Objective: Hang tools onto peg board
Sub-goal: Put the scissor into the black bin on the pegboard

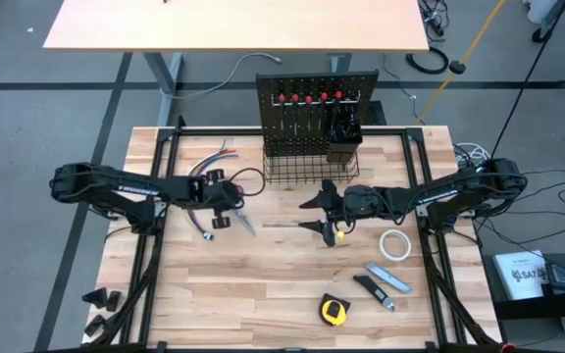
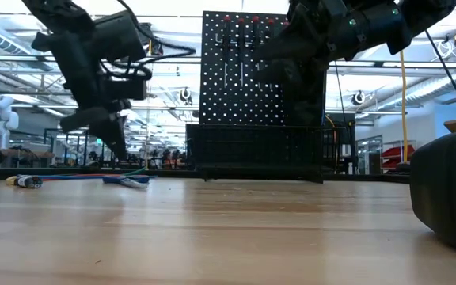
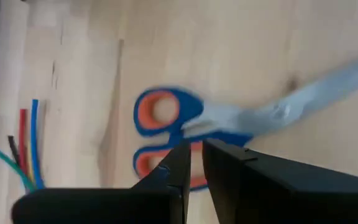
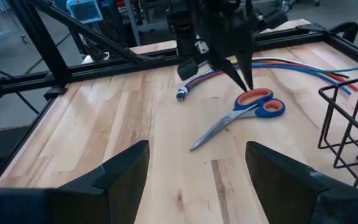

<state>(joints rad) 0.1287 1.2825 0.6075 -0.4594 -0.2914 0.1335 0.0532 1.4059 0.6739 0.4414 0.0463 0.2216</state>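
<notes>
Blue-and-orange-handled scissors (image 4: 241,115) lie flat on the wooden table, left of the wire basket (image 1: 307,169) at the foot of the peg board (image 1: 312,118). My left gripper (image 4: 246,84) points steeply down over their handle loops (image 3: 163,112), its fingers a narrow gap apart. My right gripper (image 1: 320,214) hovers partly open at mid-table in front of the basket, holding nothing. Red-handled screwdrivers (image 1: 307,98) hang on the board. A white tape roll (image 1: 393,245), a grey-blue utility knife (image 1: 388,279) and a yellow tape measure (image 1: 333,311) lie at the near right. My left gripper's fingertips (image 4: 248,86) stand a little above the scissors' orange handle loop (image 4: 253,98), coming from above. They do not touch it. The scissors lie flat on the table.
A bundle of coloured wires (image 4: 303,65) lies on the table just behind the scissors, toward the far left. The basket's wire rim (image 4: 347,118) stands close to the scissors' right. A black cup (image 1: 344,137) sits on the board's right side. Bare wood spreads across the near left.
</notes>
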